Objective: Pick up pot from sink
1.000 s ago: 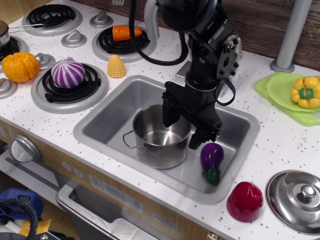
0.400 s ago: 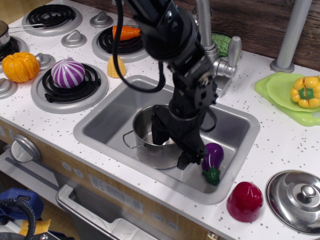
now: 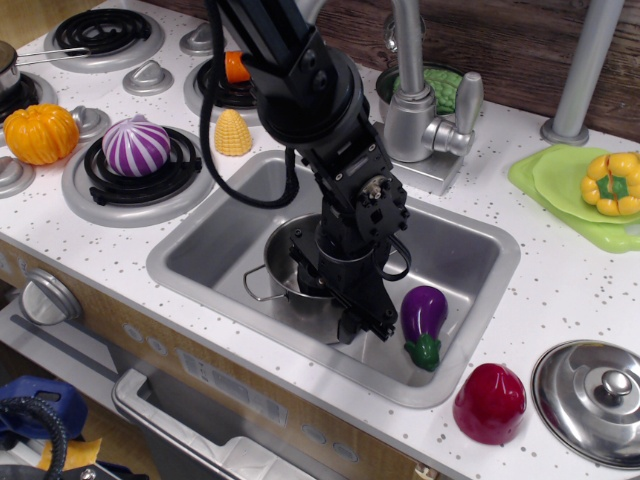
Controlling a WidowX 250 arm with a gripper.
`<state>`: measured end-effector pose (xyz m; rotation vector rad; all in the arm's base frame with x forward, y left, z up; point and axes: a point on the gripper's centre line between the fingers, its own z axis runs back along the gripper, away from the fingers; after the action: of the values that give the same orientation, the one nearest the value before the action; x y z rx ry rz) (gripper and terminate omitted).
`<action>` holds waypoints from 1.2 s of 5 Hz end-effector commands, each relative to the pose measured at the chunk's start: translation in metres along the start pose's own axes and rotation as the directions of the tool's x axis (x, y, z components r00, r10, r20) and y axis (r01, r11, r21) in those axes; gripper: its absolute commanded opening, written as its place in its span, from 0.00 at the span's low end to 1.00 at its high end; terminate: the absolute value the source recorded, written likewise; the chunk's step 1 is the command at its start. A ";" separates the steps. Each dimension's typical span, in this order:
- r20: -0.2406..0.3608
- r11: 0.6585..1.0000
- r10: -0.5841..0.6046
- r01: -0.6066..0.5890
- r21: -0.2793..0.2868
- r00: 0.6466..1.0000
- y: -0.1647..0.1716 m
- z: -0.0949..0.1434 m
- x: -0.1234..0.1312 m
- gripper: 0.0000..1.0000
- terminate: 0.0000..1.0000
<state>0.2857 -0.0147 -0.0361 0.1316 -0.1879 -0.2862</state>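
Observation:
The shiny steel pot [image 3: 270,283] stands in the grey sink [image 3: 210,235], left of the middle. Only its left rim and wire loop handle show, because the black arm covers the rest. My gripper [image 3: 330,298] is down at the pot. Its jaws look spread, one finger inside the pot and the other finger [image 3: 357,320] outside its front-right wall. The pot rests on the sink floor.
A purple eggplant [image 3: 424,313] lies in the sink just right of the gripper. The faucet [image 3: 412,110] stands behind the sink. A red pepper [image 3: 489,403] and a steel lid [image 3: 596,388] sit at the front right. Corn [image 3: 232,133], a striped onion [image 3: 137,146] and a pumpkin [image 3: 40,134] are on the stove to the left.
The arm has swung left and lowered. The gripper has dropped from above the pot's rim down onto the pot. The pot has hardly moved.

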 end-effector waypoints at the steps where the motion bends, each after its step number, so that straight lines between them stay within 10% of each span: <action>1: 0.020 1.000 0.025 -0.025 0.004 1.000 0.002 0.006 0.006 0.00 0.00; 6: -0.111 0.988 0.041 -0.024 0.150 0.993 -0.014 0.092 0.066 0.00 0.00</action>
<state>0.3130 -0.0571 0.0458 0.3074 -0.0178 -0.2214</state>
